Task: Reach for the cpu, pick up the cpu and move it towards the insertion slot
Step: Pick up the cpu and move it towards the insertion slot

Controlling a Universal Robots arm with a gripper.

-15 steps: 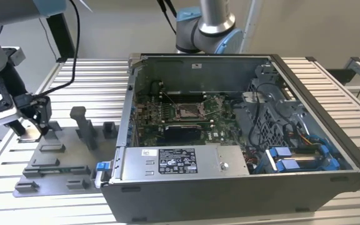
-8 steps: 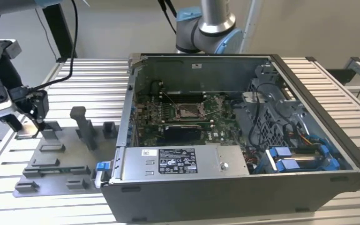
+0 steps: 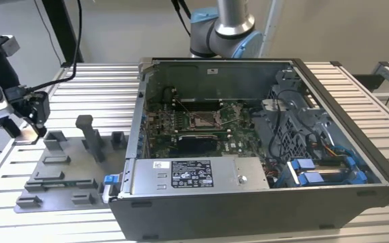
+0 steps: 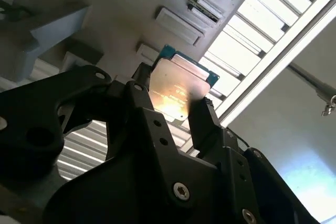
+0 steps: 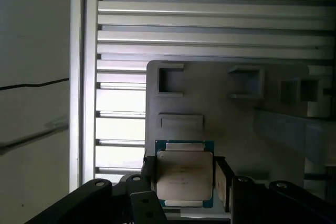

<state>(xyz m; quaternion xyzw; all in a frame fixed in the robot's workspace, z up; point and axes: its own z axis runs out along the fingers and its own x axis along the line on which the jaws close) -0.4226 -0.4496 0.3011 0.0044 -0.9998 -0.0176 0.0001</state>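
Observation:
The cpu (image 5: 185, 174), a thin square chip with a pale silver top and a teal-green rim, sits between my gripper's black fingers (image 5: 221, 178). In the second wrist view the cpu (image 4: 176, 88) is seen from below, and the gripper (image 4: 172, 100) is shut on two opposite sides of it. In the exterior view my gripper (image 3: 27, 130) hangs at the far left, over the far corner of the grey fixture plate (image 3: 59, 172). The insertion slot (image 3: 205, 118), a square metal-framed socket with a wire lever, lies on the green motherboard inside the open computer case, well to the exterior view's right of the gripper.
Grey fixture blocks (image 3: 89, 136) stand upright on the plate between the gripper and the case. The case wall (image 3: 140, 109) rises along the motherboard's far side. A labelled metal box (image 3: 191, 174) and blue-clipped drive bays (image 3: 319, 169) fill the case's front. The slatted aluminium table (image 3: 100, 88) lies underneath.

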